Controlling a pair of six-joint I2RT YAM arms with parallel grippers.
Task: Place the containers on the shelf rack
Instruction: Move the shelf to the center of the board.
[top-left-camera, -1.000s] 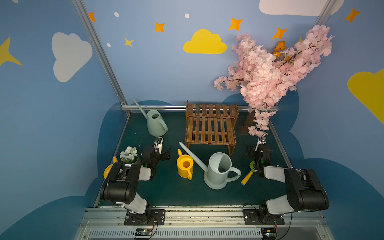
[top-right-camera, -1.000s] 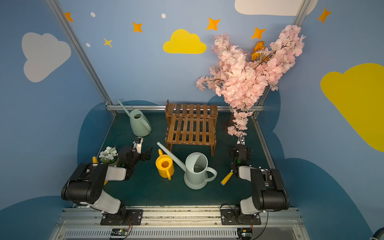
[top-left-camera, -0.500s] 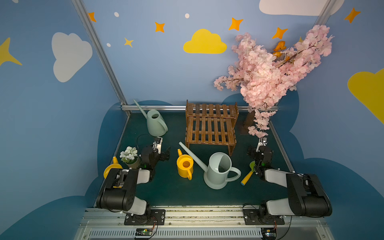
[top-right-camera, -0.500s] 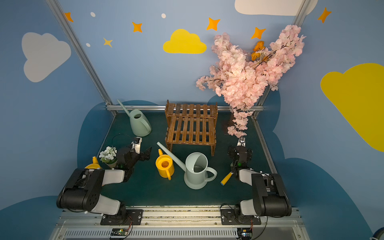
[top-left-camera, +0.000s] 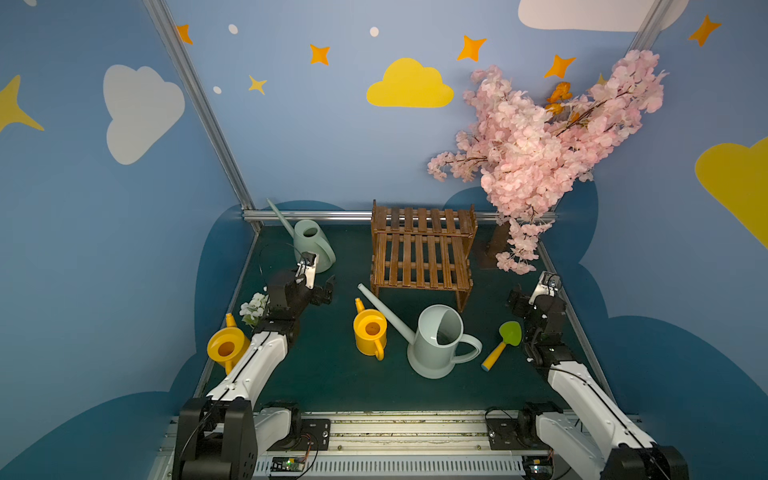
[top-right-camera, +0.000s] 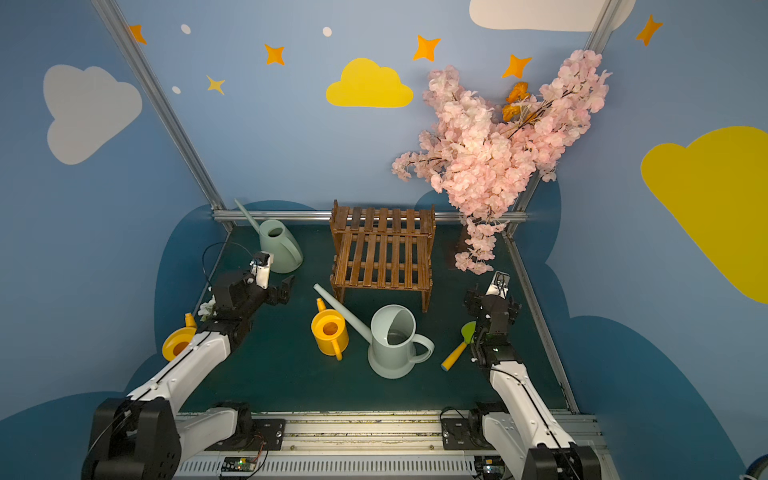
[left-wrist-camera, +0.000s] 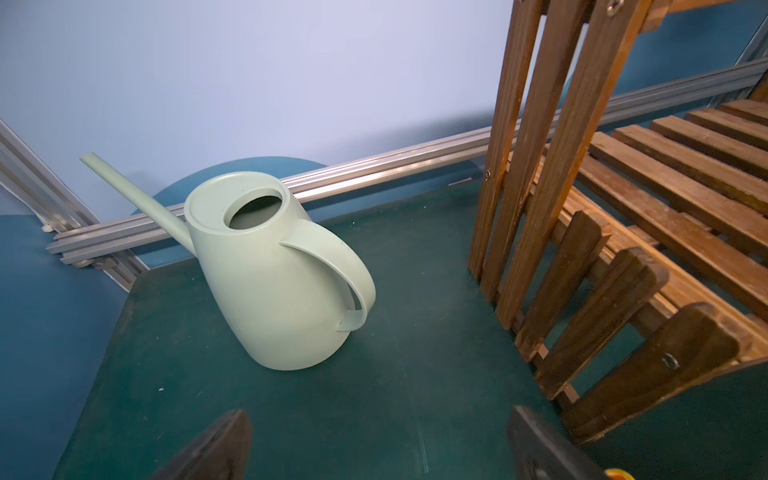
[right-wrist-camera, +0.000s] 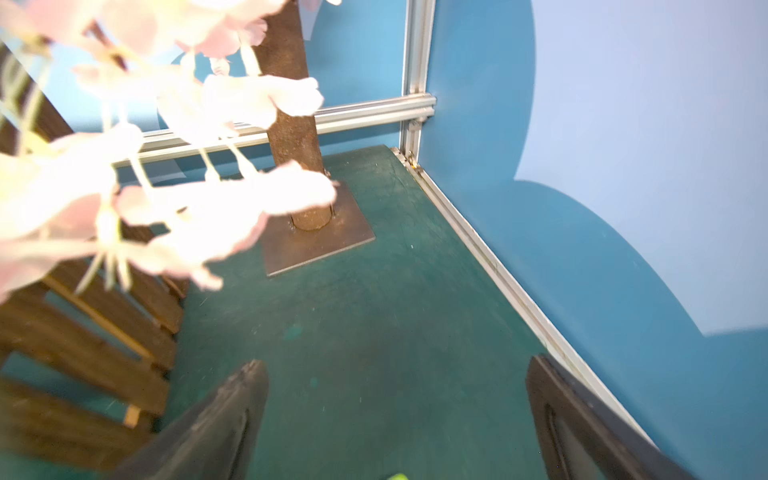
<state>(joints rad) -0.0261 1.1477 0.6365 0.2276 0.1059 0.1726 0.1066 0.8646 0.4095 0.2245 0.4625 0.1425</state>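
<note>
Two tall cans (top-left-camera: 312, 245) (top-left-camera: 436, 345); two yellow cans (top-left-camera: 370, 337) (top-left-camera: 226, 349), one at left edge; one rack (top-left-camera: 422, 249) at back edge; front desk (top-left-camera: 332, 386) free; both jaws spread.

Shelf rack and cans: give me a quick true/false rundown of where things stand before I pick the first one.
The shelf rack holds no watering can. True.
The left gripper grips the pale green can. False: its jaws are open and empty, short of the can.
The right gripper is open. True.
The toy shovel lies on the rack. False: it lies on the mat, by the grey-blue can.
</note>
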